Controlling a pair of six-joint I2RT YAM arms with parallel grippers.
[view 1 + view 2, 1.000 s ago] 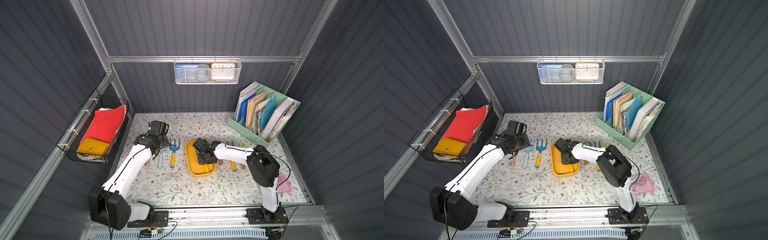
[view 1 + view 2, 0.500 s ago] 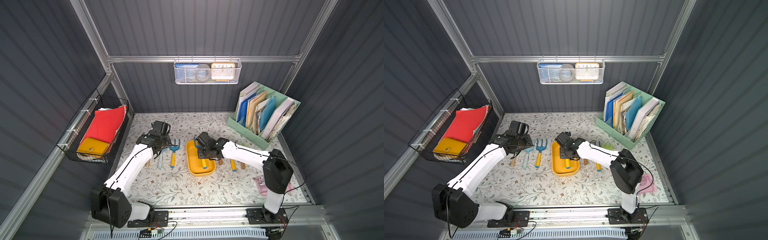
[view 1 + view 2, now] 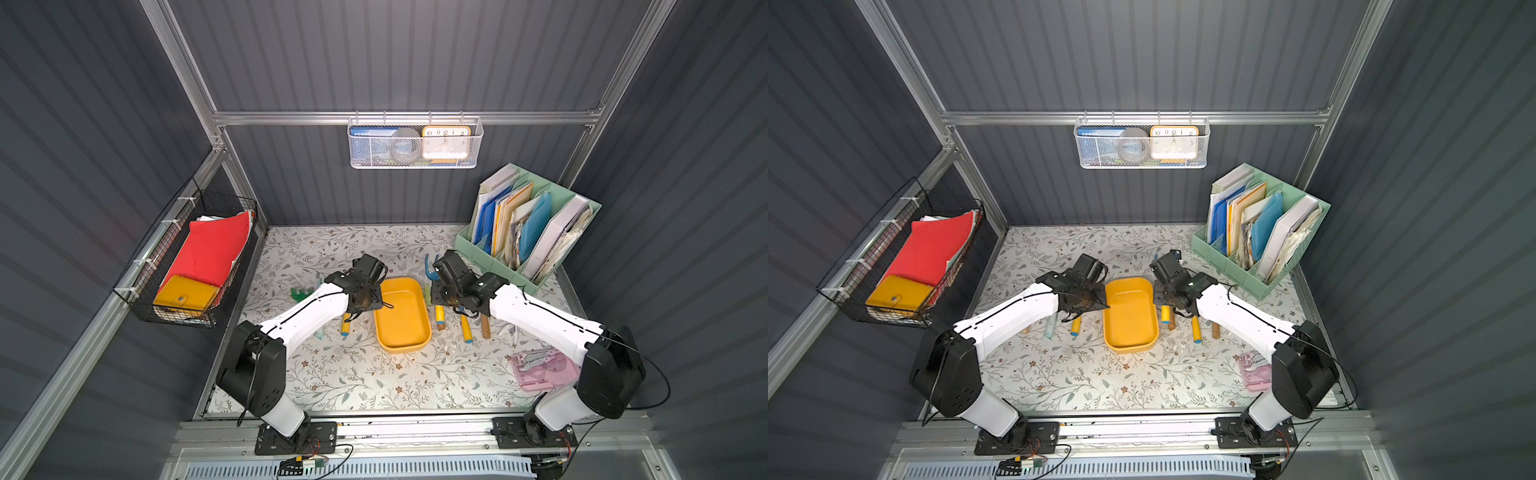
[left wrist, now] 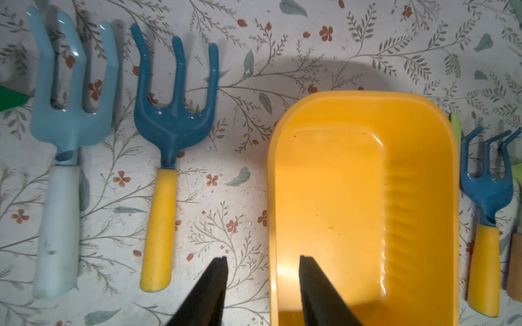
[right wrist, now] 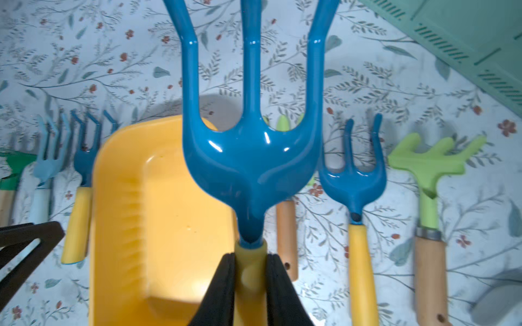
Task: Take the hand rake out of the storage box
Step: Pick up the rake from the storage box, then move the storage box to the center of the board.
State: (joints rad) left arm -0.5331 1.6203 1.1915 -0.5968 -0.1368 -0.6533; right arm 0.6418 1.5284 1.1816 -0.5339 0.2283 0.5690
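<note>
The storage box (image 3: 401, 316) (image 3: 1129, 316) is a shallow yellow tub at mid-table, and its floor is bare. My right gripper (image 5: 250, 256) (image 3: 436, 286) is shut on the yellow handle of the hand rake (image 5: 251, 158) (image 3: 428, 266). The rake's blue three-pronged head is lifted above the box's right rim and points toward the back wall. My left gripper (image 4: 262, 258) (image 3: 376, 306) is open and straddles the box's left wall (image 4: 272, 197). One finger is inside, one is outside, and a gap shows on both sides.
Left of the box lie a light blue rake (image 4: 70, 113) and a dark blue one (image 4: 172, 127). To its right lie a blue rake (image 5: 353, 180), a green rake (image 5: 429, 163) and a wooden handle (image 5: 286, 234). A mint-green file organiser (image 3: 528, 232) stands back right. A pink case (image 3: 540, 368) lies front right.
My right gripper has risen out of the box with the hand rake and moved right, to above the right rim. My left gripper has shifted right to the box's left wall.
</note>
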